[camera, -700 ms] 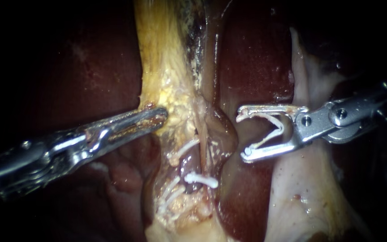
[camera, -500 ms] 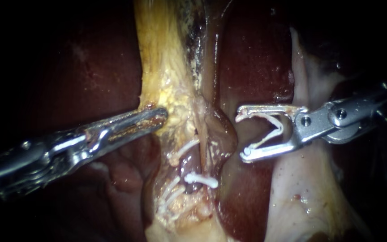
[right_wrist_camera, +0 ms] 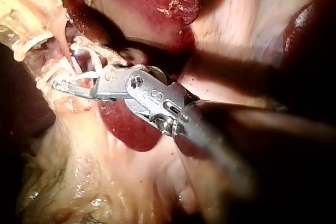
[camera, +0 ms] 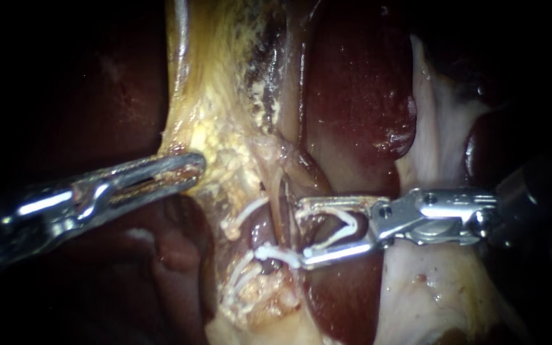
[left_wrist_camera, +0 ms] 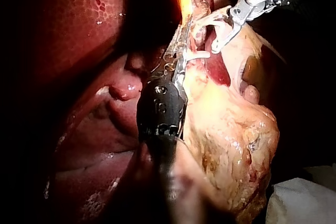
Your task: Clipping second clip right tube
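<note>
Endoscope view, near to far.

Near: 1 seated clip (camera: 279,255), white, lies across the right tube (camera: 287,203) low in the dissected bed. Other clips (camera: 241,276), also white, sit to its left and slightly nearer.

Just beyond: the right instrument (camera: 300,232) enters from the right. Its jaws stand wide apart and hold 1 loaded clip (camera: 351,222), white and open in a V, with 1 arm against each jaw. The near jaw tip is just beside the seated clip. The far jaw tip is at the right tube's right edge. Cannot tell whether the tube lies inside the loaded clip.

Left of the tubes: the left instrument (camera: 190,169) has its jaws clamped on the edge of the yellow tissue (camera: 225,137).

Far: dark red liver (camera: 359,96) behind both.
</note>
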`<action>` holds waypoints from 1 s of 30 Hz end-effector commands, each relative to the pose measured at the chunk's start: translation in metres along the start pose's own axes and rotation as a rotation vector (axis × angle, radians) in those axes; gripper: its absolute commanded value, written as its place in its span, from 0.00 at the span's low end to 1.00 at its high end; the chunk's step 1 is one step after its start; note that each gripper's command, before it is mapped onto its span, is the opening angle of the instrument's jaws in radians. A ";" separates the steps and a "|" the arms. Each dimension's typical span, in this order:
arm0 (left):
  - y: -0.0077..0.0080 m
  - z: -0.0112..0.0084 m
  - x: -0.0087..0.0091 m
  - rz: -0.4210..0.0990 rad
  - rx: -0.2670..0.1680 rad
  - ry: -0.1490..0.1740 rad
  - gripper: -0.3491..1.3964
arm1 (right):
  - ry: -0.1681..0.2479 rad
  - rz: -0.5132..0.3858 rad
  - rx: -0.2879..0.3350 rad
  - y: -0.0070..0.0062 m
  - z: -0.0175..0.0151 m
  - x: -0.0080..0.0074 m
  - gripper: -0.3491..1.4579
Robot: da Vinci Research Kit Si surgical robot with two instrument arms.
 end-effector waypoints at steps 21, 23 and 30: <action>-0.0002 0.0001 0.0003 0.004 -0.002 -0.002 0.00 | -0.034 0.176 0.018 0.0005 0.0032 -0.0006 0.00; -0.0002 0.0001 0.0003 0.004 -0.002 -0.002 0.00 | -0.030 0.196 0.007 0.0006 0.0029 -0.0004 0.00; -0.0002 0.0001 0.0003 0.004 -0.002 -0.002 0.00 | -0.029 0.214 0.007 0.0006 0.0028 -0.0004 0.00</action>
